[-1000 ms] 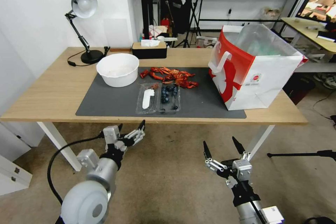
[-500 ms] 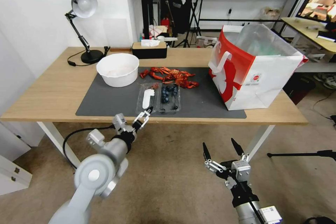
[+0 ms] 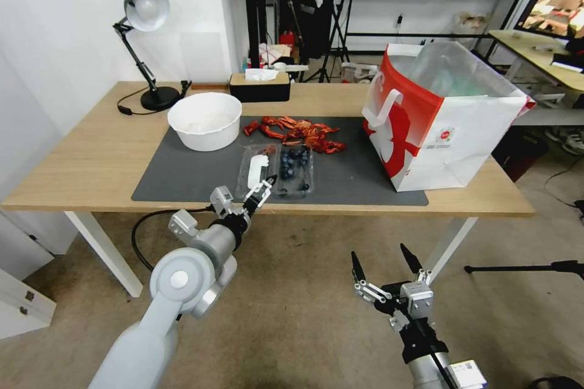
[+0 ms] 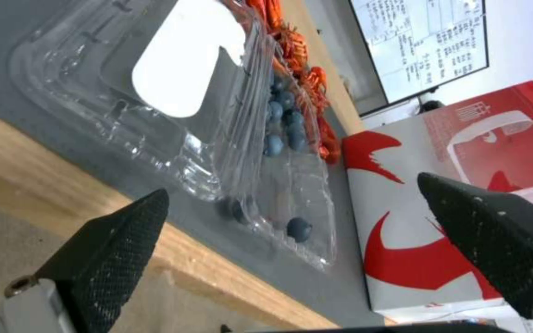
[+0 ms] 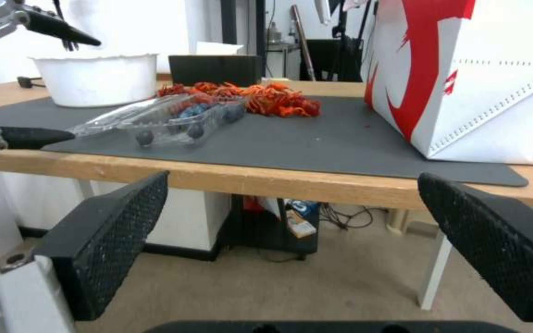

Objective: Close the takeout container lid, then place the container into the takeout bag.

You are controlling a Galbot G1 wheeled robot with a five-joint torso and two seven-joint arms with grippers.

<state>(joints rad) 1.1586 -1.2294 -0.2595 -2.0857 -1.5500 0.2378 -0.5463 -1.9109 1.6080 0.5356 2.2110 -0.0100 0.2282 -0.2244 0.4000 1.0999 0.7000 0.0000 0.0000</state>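
The takeout container [image 3: 293, 172] lies open on the grey mat [image 3: 182, 177], with dark blueberries in its right half. Its lid [image 3: 257, 171], clear with a white sticker, lies flat to the left of that half. My left gripper [image 3: 260, 190] is open at the container's near edge, right by the table front. The left wrist view shows the lid [image 4: 155, 78] and the berry half [image 4: 291, 148] just ahead of the open left gripper [image 4: 291, 185]. The red-and-white takeout bag [image 3: 438, 115] stands open-topped at the right. My right gripper [image 3: 385, 262] hangs open below the table front.
A big white bowl [image 3: 205, 120] and a pile of red crayfish [image 3: 298, 130] sit behind the container. A desk lamp [image 3: 145, 42] and a black tissue box [image 3: 260, 86] stand at the table's back. The mat between the container and the bag is bare.
My left arm has moved forward until its gripper is at the container's near edge. The right gripper has sunk slightly.
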